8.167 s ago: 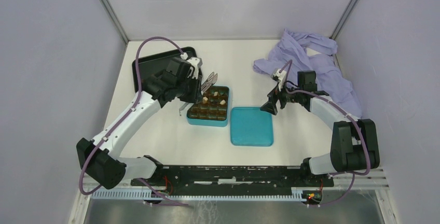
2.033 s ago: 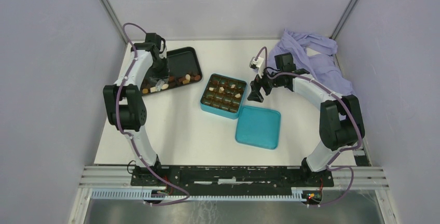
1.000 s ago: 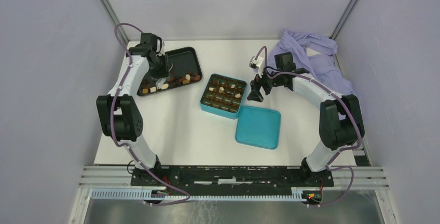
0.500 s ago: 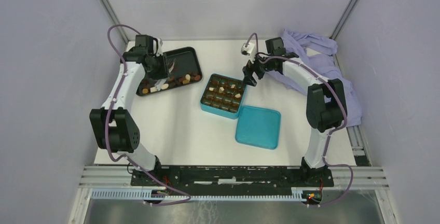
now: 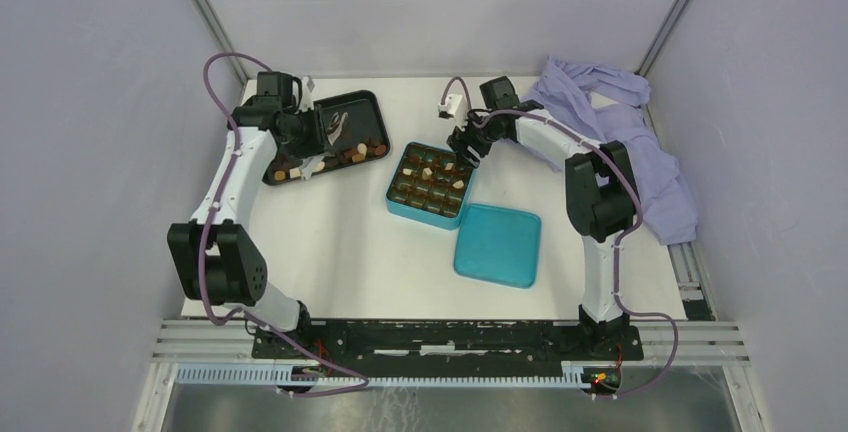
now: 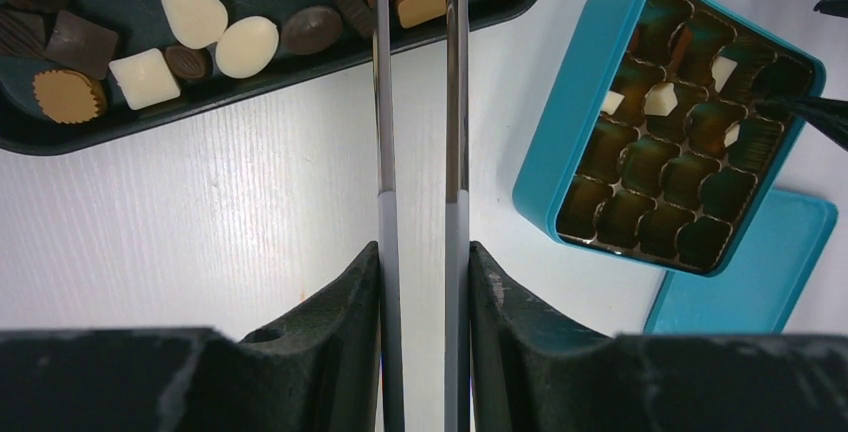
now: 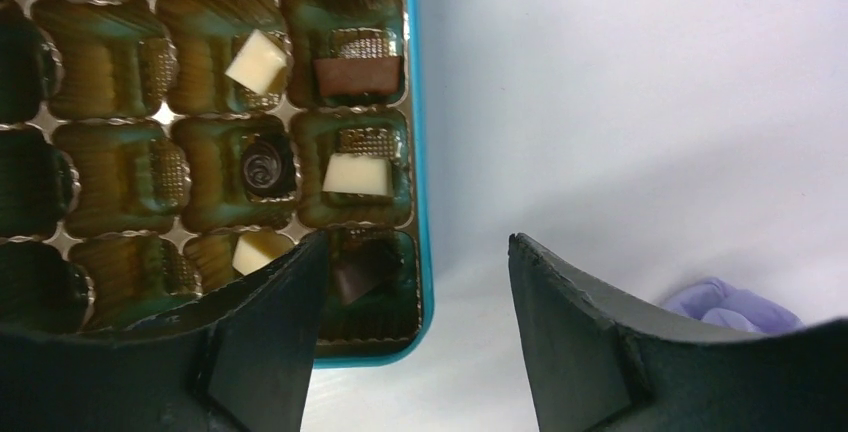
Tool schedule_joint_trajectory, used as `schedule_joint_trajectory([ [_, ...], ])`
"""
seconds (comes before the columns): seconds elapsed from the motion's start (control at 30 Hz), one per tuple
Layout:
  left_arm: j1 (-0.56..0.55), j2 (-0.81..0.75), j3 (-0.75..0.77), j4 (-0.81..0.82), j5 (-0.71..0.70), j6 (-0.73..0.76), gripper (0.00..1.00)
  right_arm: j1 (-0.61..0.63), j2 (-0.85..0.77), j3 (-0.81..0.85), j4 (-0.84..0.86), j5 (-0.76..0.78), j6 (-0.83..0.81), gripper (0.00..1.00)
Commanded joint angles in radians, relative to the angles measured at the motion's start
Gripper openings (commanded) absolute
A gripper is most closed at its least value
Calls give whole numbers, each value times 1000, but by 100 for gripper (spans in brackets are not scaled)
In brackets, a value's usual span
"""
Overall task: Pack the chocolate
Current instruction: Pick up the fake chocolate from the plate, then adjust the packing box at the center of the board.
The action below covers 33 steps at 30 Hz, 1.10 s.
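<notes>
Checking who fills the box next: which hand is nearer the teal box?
Right. The right hand is at the teal box's far right corner; the left hand, gripping tweezers, is off to the box's left, over the black tray.

From above, the light is bright, even and soft, coming down from overhead. The white surface point(image 5: 340, 242) around the teal box point(image 5: 430, 184) looks almost washed out, and only a faint shadow hugs the box's edge. Nothing in that view is blurred. Up close, left of the box, the steel tweezers point(image 6: 456, 102) gleam with a long streak of glare, while the left jaws clamped on them sit dark and soft at the bottom edge. Inside the box the gold liner point(image 7: 110, 72) glints. Right of the box the surface fades to grey-blue, and the right jaws, close to the lens, are smudgy.
</notes>
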Motion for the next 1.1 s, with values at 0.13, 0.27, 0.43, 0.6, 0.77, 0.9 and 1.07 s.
schedule_joint_trajectory([
  [0.13,4,-94,-32,52,78,-63,2,-5,-21,-3,-23,66,-62,67],
  [0.27,3,-111,-47,54,96,-66,2,-5,-11,-19,-25,54,-75,57],
  [0.43,2,-134,-60,52,117,-75,2,-6,14,3,-36,49,-93,39],
  [0.6,2,-163,-76,52,144,-89,2,-5,-11,-26,-22,47,-115,22],
  [0.77,1,-195,-101,57,169,-95,2,-4,-43,-69,-7,56,-136,7],
  [0.9,1,-203,-101,57,202,-97,2,-5,-79,-103,20,77,-134,2],
  [1.07,-3,-210,-96,58,227,-106,2,-5,-125,-119,50,106,-107,0],
])
